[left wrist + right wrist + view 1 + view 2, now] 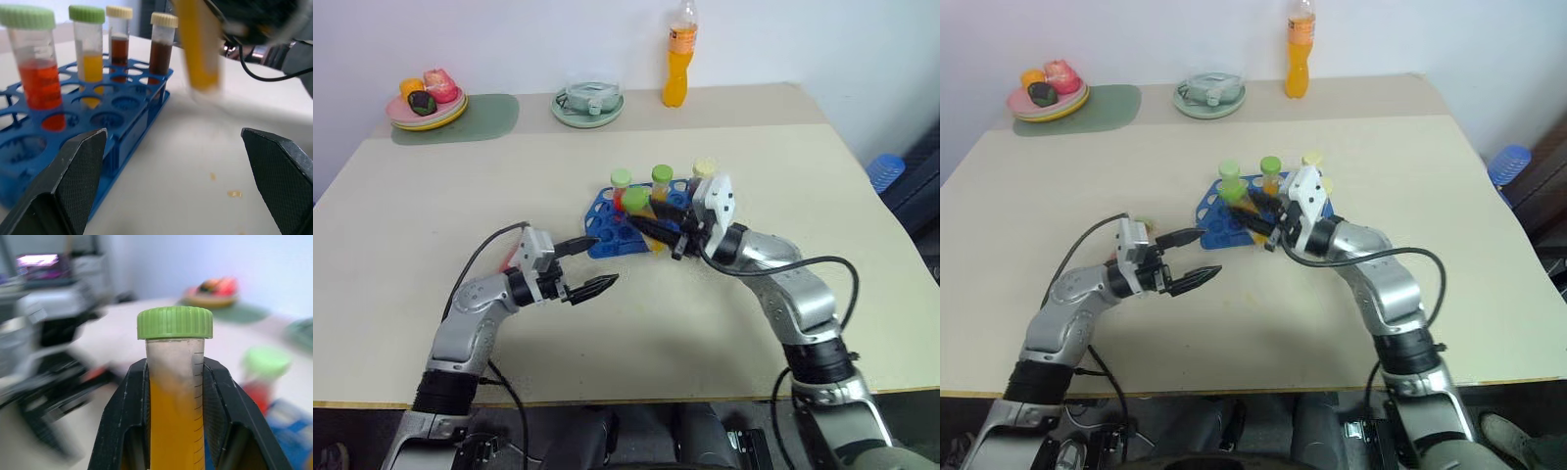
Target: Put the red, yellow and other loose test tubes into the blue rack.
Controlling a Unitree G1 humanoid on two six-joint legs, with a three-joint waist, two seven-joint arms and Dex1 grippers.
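The right gripper [173, 382] has its jaws shut tight on a yellow tube [174, 396] with a green cap, held just above the near edge of the blue rack [607, 233]. Next it must stand the tube over an empty hole and lower it. 4 tubes already in the rack crowd the way. The left gripper [587, 266], jaws wide open and empty, waits near the rack on the table [411, 245].

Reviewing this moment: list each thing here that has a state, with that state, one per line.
left gripper: open, empty, beside the rack.
right gripper: shut on the yellow tube.
yellow tube: capped, held upright.
blue rack: four capped tubes standing, other holes empty.
orange bottle: upright, capped.
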